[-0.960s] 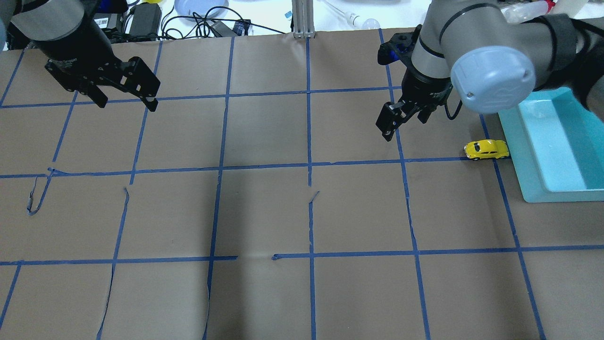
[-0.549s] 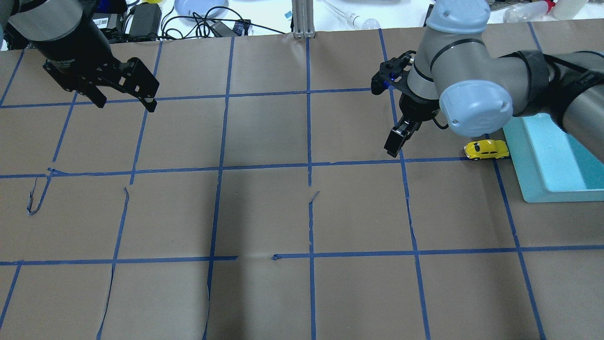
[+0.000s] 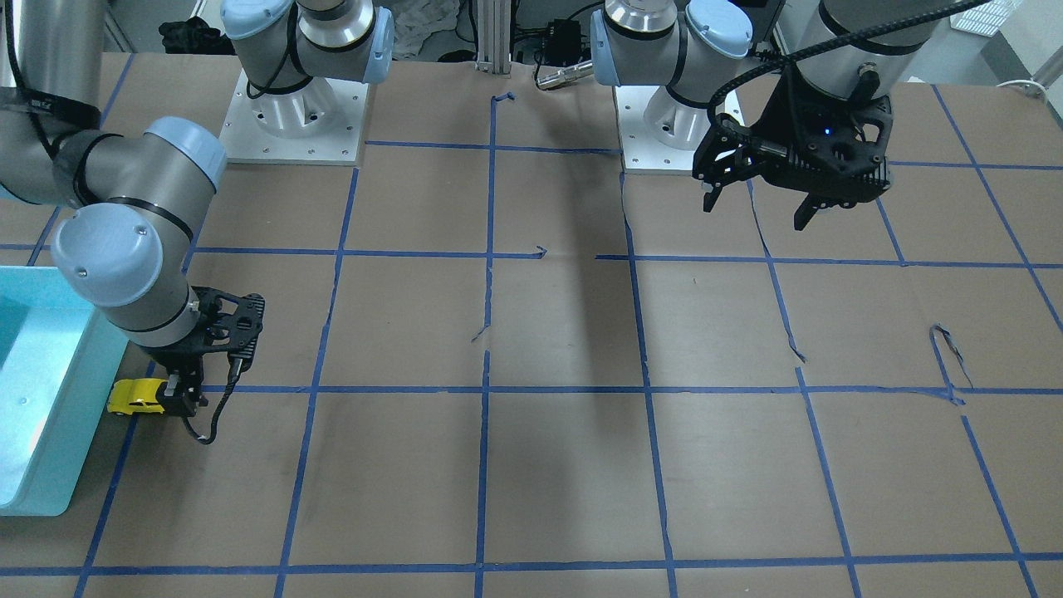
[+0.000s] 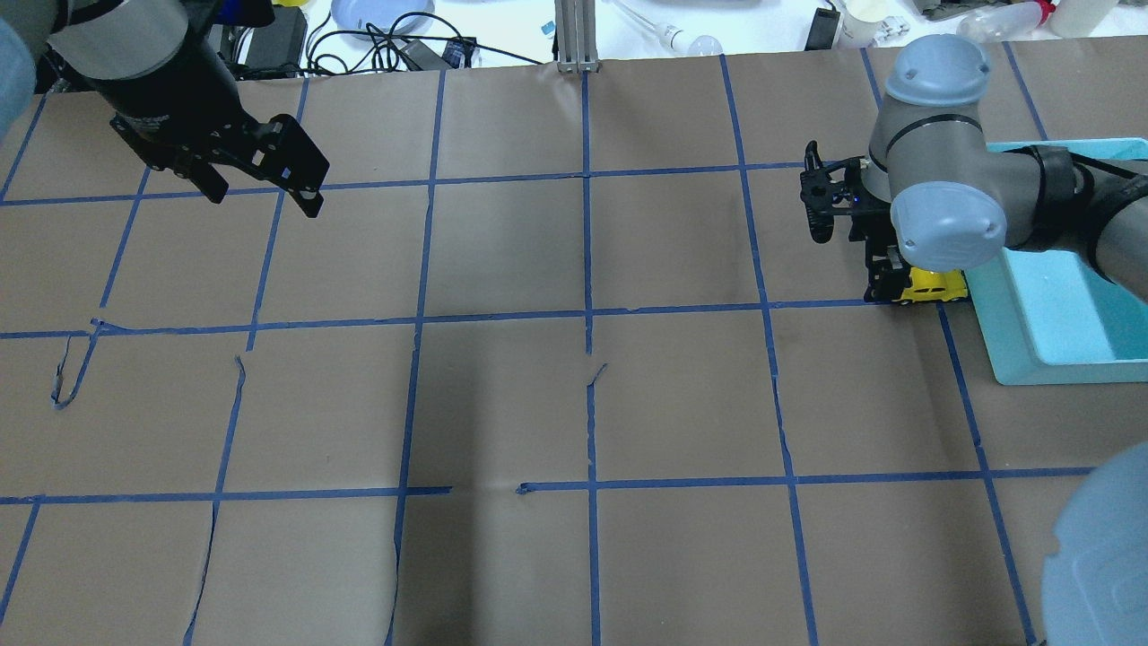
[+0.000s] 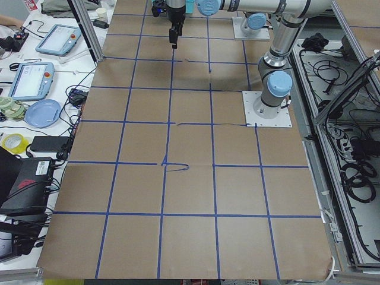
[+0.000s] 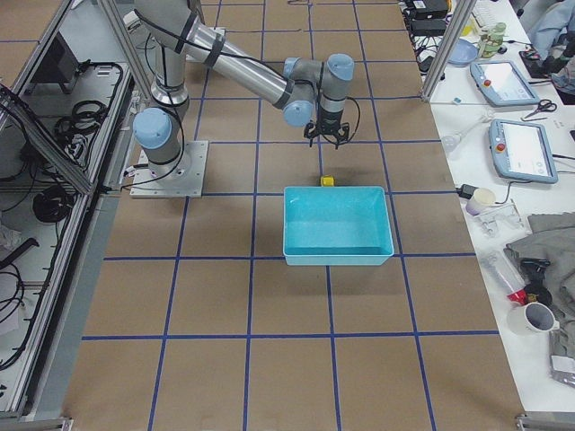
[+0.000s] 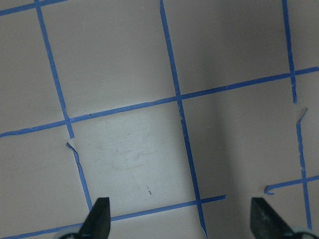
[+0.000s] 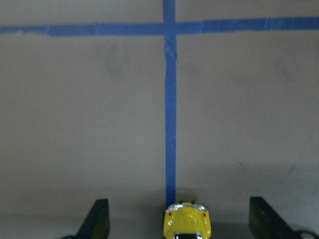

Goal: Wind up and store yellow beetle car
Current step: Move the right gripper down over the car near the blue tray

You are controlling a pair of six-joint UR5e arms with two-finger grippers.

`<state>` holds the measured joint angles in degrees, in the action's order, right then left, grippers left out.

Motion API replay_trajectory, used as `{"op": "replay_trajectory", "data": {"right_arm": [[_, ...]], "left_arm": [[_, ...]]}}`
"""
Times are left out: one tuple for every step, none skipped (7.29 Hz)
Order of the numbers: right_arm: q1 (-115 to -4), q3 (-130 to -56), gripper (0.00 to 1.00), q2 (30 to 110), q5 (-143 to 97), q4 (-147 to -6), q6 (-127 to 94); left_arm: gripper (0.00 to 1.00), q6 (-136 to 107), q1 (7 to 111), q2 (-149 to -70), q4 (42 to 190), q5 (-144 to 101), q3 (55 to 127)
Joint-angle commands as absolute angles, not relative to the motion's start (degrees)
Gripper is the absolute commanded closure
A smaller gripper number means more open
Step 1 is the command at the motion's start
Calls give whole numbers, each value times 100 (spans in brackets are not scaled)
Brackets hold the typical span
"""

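The yellow beetle car (image 4: 937,287) stands on the brown paper just left of the teal tray (image 4: 1013,359). It also shows in the front view (image 3: 133,397) and the right side view (image 6: 328,180). My right gripper (image 4: 888,283) is low over it and open. In the right wrist view the car (image 8: 187,221) sits between the two spread fingers (image 8: 97,219), touching neither. My left gripper (image 4: 265,199) hangs open and empty above the far left of the table, fingers (image 7: 99,214) wide apart.
The teal tray (image 3: 33,490) holds nothing that I can see and lies at the table's right end (image 6: 337,256). Blue tape lines grid the brown paper, torn in places. Cables, a plate and bottles lie beyond the far edge.
My right arm has swung right toward the tray and come down, so its open gripper is now above the car. My left gripper has shifted slightly right. The car has not moved.
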<state>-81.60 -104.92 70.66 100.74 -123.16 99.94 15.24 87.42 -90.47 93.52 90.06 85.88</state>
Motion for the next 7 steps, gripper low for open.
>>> {"op": "replay_trajectory", "data": {"right_arm": [[-8112,-10546,4,6769,10843,-12647,10738],[-8069,-10634,5,6724,11055,-12761,10758],[-7920,-10817,6,6706,11118,-13153,10784],[-7858,-10993,8,6706,11118,-13418,10784],[-7857,-11013,10,6689,11101,-13560,10749],[-7857,-11004,10,6619,11083,-13657,10714],[-7857,-11013,11,6522,11074,-13797,10653]], "left_arm": [[0,1564,8815,-9000,9369,9026,8596],[0,1564,8815,-9009,9369,9026,8596],[0,1564,8815,-9009,9369,9026,8596],[0,1564,8815,-9026,9369,9018,8596],[0,1564,8833,-9052,9369,9000,8596],[0,1564,8868,-9035,9369,9017,8596],[0,1564,8877,-9026,9378,9018,8596]]}}
